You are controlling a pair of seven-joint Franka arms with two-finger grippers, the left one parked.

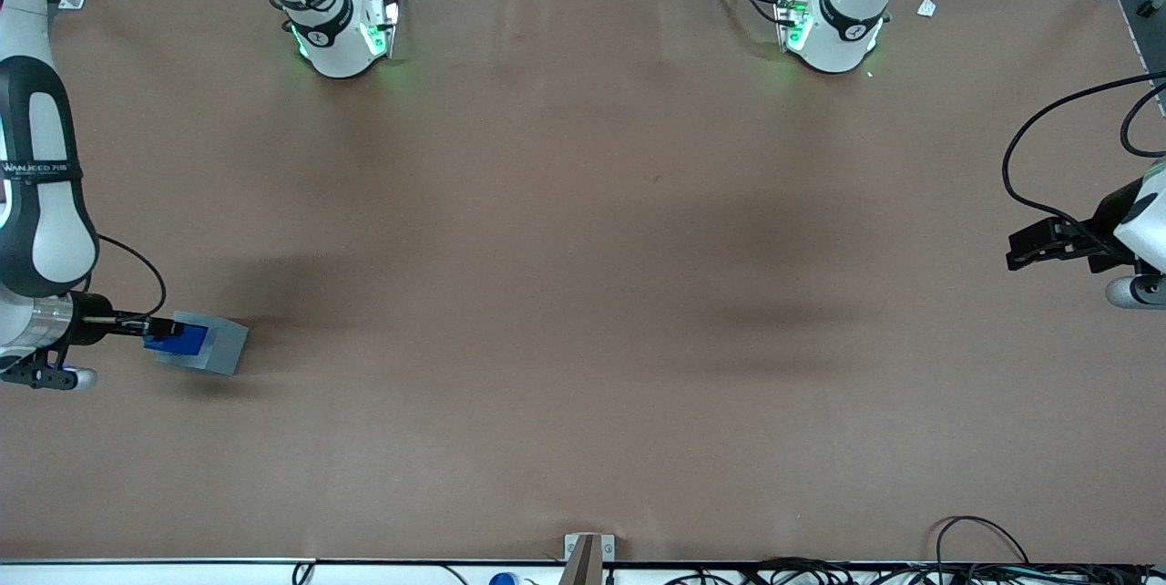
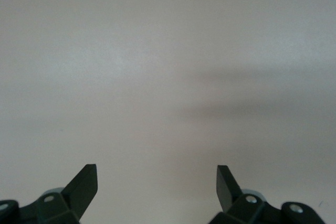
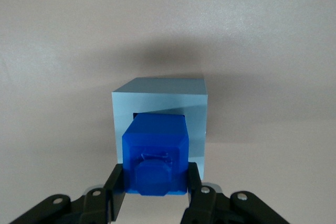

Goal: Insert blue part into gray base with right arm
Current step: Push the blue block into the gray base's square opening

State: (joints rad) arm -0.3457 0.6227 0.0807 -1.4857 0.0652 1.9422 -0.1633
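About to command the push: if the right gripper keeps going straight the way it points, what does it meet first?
Probably the gray base. The gripper is shut on the blue part, whose leading end sits at the base's square recess. How deep it has entered is unclear, so part, not fingers, likely makes contact first.

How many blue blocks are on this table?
1. The blue part is held in the gripper, over the gray base at the working arm's end of the table.

Legible text: one faint line of white lettering, too blurred to spell out, on the right arm (image 1: pixel 41 202), above the gripper (image 1: pixel 173 327).
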